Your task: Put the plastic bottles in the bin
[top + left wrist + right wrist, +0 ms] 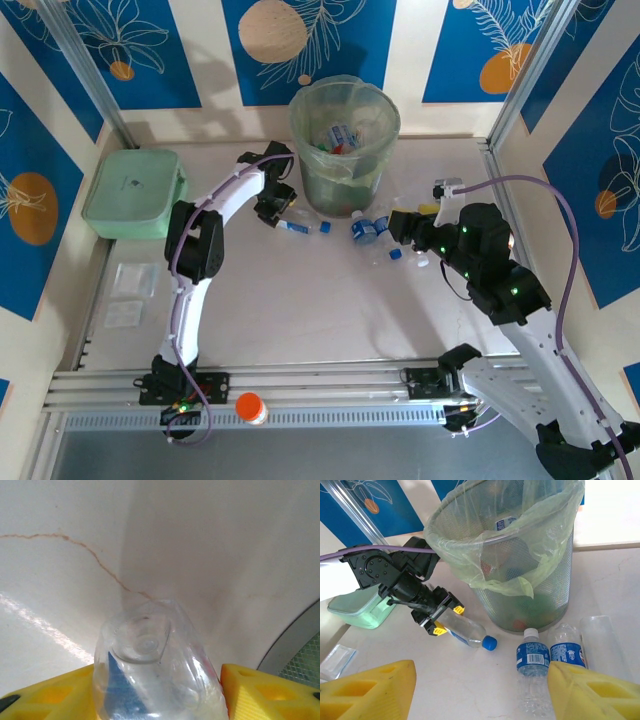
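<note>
Plastic bottle (465,631) with the blue cap is being pinched near its base between the left fingers (438,628), lying flat on the counter (470,685) just beside the bin (530,590), cap end toward the right arm, whose right fingers (370,690) are being held spread near two more bottles (532,657).

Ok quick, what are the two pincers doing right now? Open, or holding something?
Left pincer: closed on the clear blue-capped bottle.
Right pincer: open, holding nothing.
</note>
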Robot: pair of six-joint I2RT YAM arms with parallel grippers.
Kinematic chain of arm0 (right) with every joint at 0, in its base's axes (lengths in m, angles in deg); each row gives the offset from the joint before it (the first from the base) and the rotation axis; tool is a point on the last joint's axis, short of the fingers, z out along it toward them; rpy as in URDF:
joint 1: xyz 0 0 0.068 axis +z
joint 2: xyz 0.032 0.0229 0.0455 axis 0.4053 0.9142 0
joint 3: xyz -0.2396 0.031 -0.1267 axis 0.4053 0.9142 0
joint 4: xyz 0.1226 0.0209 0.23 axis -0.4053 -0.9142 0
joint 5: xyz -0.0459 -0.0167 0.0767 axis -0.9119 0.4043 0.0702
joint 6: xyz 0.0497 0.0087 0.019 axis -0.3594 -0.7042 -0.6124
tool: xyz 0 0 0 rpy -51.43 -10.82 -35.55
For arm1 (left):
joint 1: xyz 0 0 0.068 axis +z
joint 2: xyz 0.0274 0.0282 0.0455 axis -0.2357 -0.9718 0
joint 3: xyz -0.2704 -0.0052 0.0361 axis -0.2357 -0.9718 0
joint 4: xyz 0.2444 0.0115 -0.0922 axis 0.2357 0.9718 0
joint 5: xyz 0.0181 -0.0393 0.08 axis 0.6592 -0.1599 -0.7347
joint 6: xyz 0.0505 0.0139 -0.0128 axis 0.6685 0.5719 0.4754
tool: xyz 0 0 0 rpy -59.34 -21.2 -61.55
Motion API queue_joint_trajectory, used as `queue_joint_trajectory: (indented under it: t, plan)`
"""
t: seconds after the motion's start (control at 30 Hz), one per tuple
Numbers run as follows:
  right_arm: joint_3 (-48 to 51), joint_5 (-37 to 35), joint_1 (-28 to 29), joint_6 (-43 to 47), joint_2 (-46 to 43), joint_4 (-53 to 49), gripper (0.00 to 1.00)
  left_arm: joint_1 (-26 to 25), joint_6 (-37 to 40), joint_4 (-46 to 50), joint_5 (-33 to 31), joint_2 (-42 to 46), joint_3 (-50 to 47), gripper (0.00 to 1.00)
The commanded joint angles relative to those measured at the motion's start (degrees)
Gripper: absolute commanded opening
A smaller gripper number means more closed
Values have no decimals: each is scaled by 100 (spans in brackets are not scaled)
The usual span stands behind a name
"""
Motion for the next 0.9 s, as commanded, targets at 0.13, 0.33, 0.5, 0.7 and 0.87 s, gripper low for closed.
queue_joint_trajectory:
  t: [0.13,0.33,0.5,0.7,0.87]
  plan:
    - [-103,237,-7,-33,19,24,70,15,107,755,43,277,36,58]
    - [-230,1139,23,88,364,-97,71,9,568,492,204,739,-483,57]
    - [-325,1741,233,249,800,-193,72,6,1029,65,415,1411,-1432,57]
    - [-418,2257,534,158,1740,-281,77,-20,1502,-441,576,2165,-2366,57]
    - [-225,2031,871,-46,2237,43,78,-117,1861,-401,377,2420,-2788,58]
